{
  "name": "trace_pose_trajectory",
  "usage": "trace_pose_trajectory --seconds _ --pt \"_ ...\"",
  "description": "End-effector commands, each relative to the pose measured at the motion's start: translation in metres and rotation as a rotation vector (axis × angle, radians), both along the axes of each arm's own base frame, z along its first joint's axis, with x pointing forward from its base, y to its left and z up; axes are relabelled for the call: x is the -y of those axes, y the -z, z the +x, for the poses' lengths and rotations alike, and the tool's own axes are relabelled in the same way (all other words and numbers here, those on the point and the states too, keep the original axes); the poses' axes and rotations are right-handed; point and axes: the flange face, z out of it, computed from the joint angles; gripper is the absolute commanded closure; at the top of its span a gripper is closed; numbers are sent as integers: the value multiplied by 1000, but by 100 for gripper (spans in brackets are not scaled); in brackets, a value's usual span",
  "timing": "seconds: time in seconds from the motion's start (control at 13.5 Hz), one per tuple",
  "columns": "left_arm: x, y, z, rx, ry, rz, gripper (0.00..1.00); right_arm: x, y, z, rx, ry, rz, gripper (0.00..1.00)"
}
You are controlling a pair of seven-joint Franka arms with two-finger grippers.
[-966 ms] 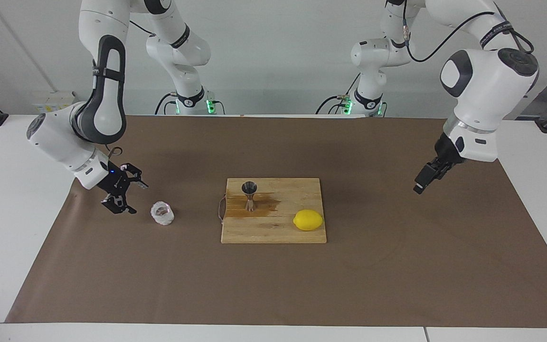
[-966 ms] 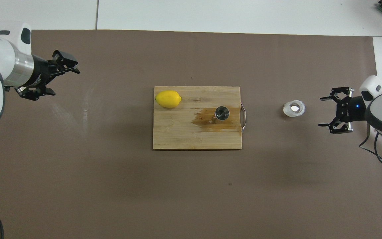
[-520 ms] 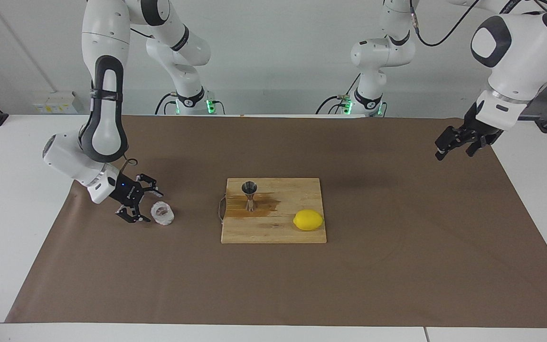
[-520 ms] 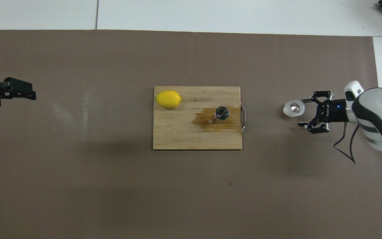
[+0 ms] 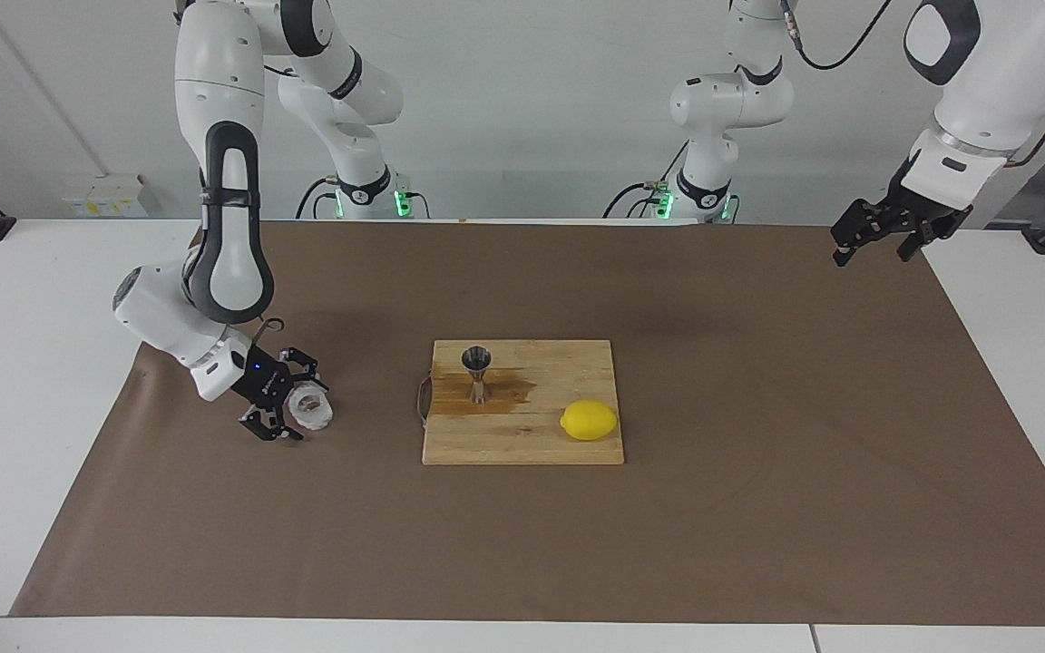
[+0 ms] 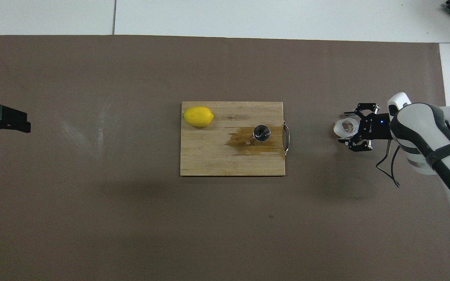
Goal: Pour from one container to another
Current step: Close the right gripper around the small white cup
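Glass cup [image 5: 312, 407] sits on the brown paper mat [image 5: 758, 508] toward the right arm's end of the table, well apart from the wooden cutting board [image 5: 522, 444]. Around it is the right gripper [image 5: 291, 406], low at the mat with its fingers spread wide, one on each side of the cup; they have not clenched on it, and whether a finger touches the glass I cannot tell. In the overhead view the same cup [image 6: 345, 128] lies between those fingertips of the right gripper [image 6: 346, 128].

At the middle of the mat the board carries a steel jigger [image 5: 476, 372], upright, near the board's edge with the metal handle [image 5: 422, 399]. A brown wet stain [image 5: 504, 392] spreads on the wood around the jigger's foot. A lemon [image 5: 589, 420] lies on the board's corner toward the left arm's end, farther from the robots than the jigger.

The left gripper [image 5: 876, 238] waits raised over the mat's edge at the left arm's end, released and holding nothing.
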Motion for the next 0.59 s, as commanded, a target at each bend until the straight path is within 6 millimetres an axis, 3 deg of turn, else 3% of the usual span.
trace_pose_trajectory --seconds 0.0,0.3,0.37,0.52 --pt "2 -2 -5 -10 12 16 0 -1 9 -8 3 13 7 0" --pt "0 -3 -5 -7 9 16 0 2 12 -12 1 15 2 0" --pt "3 -3 -5 -4 14 16 0 2 13 -12 1 15 2 11" --pt "8 -2 -5 -8 23 16 0 2 11 -12 2 13 4 52"
